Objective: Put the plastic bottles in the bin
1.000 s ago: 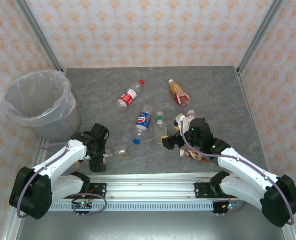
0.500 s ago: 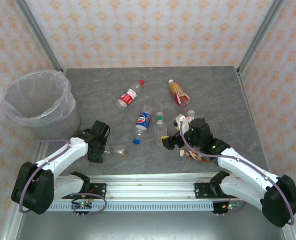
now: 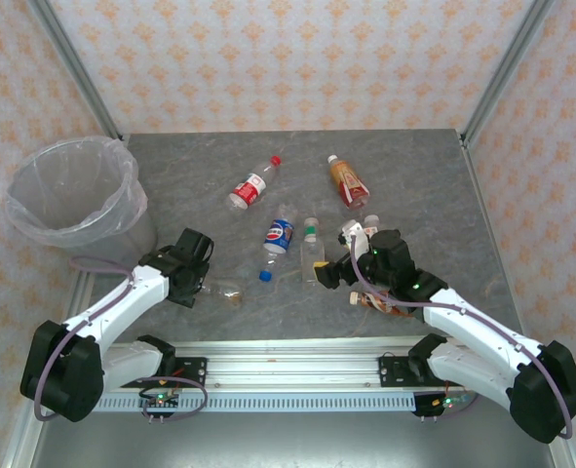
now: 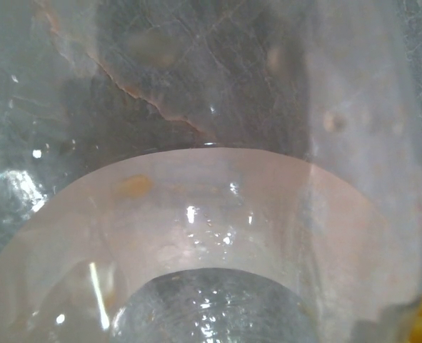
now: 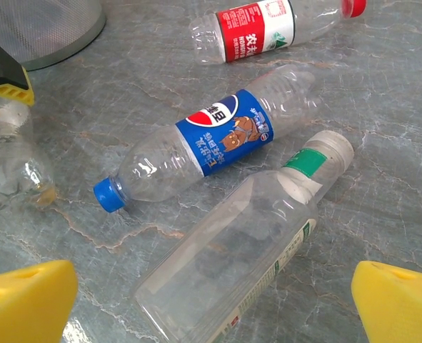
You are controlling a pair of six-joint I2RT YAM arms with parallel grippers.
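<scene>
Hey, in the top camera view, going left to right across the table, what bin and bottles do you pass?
bin → clear unlabelled bottle → red-label bottle → blue Pepsi bottle → green-banded bottle → orange-label bottle

The left gripper [image 3: 203, 284] hides its own fingertips from above; close up to its camera, the clear bottle [image 4: 218, 236] is a blur, edges cut off all round.

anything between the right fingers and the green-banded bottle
Nothing visible: the right gripper is open, and the green-banded bottle lies straight ahead in the gap between its yellow fingers.
</scene>
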